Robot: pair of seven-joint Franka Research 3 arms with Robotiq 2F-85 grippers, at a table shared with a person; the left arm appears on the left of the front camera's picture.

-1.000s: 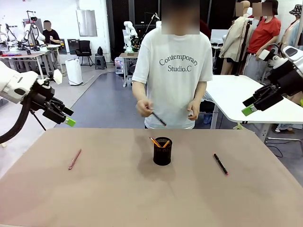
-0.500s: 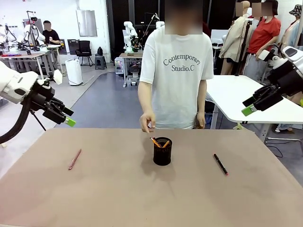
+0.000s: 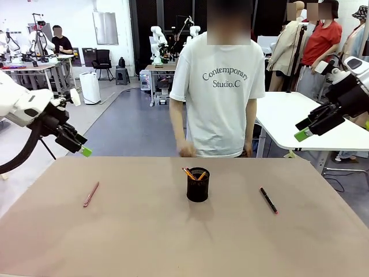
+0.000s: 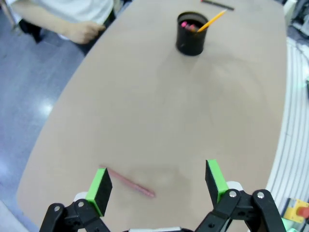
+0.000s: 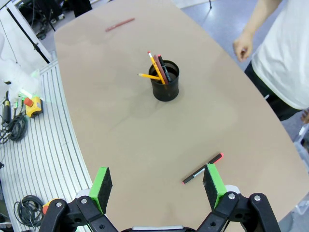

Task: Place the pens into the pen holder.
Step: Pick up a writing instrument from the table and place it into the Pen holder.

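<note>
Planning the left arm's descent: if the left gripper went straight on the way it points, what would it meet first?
Probably the pinkish-red pen lying on the table just ahead of the left gripper, or the bare surface beside it; depth is unclear.

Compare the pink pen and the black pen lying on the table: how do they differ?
Colour: the pink pen is pinkish-red; the black pen has a red tip. Side: the pink pen lies left of the holder, the black pen right of it. Tilt: the pink pen's far end leans right, the black pen's left. Both lie flat on the table, outside the holder.
</note>
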